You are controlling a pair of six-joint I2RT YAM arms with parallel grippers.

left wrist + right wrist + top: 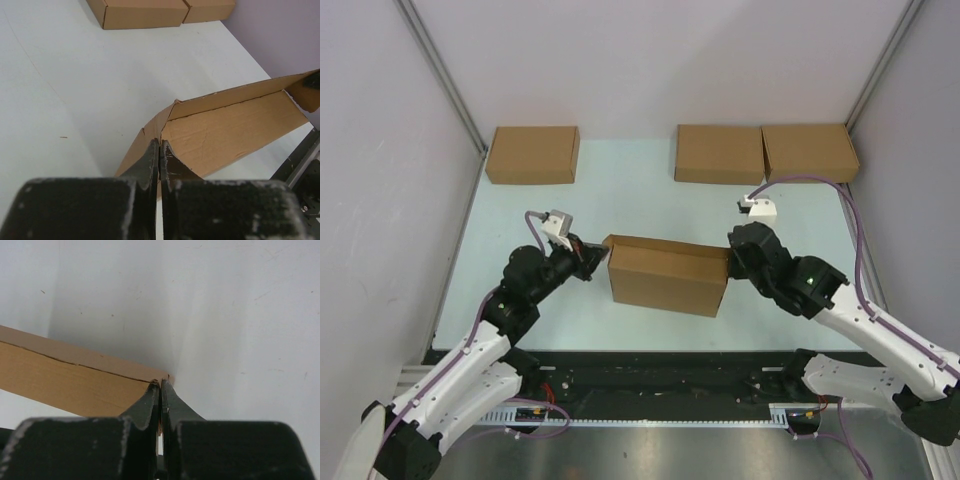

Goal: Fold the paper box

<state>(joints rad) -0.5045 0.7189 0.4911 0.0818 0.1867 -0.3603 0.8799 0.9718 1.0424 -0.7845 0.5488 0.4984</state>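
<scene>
The paper box (668, 275), plain brown cardboard, stands mid-table as a partly folded shell with one long panel tilted up. My left gripper (600, 255) is shut on its left end. In the left wrist view the black fingertips (160, 145) pinch the corner where a side flap meets the long panel (235, 125). At the opposite end my right gripper (732, 262) is shut on the box's right corner. The right wrist view has the fingers (160, 385) closed over the cardboard edge (65, 380), with a sliver of brown between them.
Three closed brown boxes lie along the back: one at the left (532, 154) and two side by side at the right (719, 153) (809, 151). Grey walls close in both sides. A black rail (660, 370) runs along the near edge.
</scene>
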